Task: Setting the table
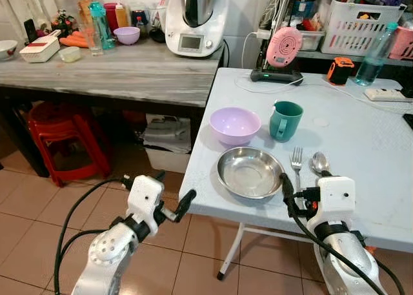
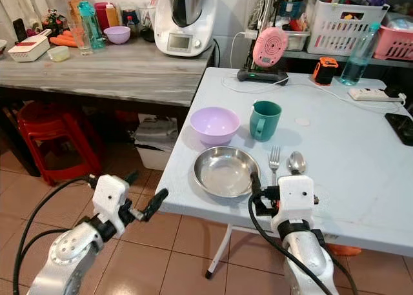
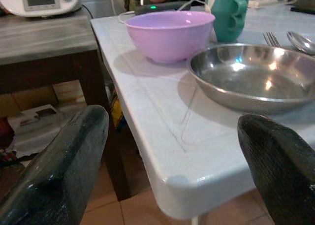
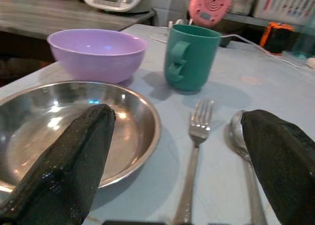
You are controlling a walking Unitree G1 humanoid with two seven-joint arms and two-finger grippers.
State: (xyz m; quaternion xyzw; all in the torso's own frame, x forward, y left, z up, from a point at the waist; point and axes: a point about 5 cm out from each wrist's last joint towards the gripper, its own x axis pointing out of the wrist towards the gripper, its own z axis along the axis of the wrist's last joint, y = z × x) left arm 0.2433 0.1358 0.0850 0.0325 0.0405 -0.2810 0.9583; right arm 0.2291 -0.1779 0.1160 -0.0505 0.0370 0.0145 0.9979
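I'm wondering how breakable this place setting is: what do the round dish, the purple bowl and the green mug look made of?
The round dish looks like stainless steel: silvery, with bright mirror-like glints. The purple bowl seems plastic: matte, even pastel colour with only a soft sheen. The green mug looks plastic too, with a moulded handle and dull finish, though glazed ceramic can't be ruled out.

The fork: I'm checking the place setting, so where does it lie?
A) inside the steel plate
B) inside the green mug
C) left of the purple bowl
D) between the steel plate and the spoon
D: the fork lies on the table between the steel plate and the spoon.
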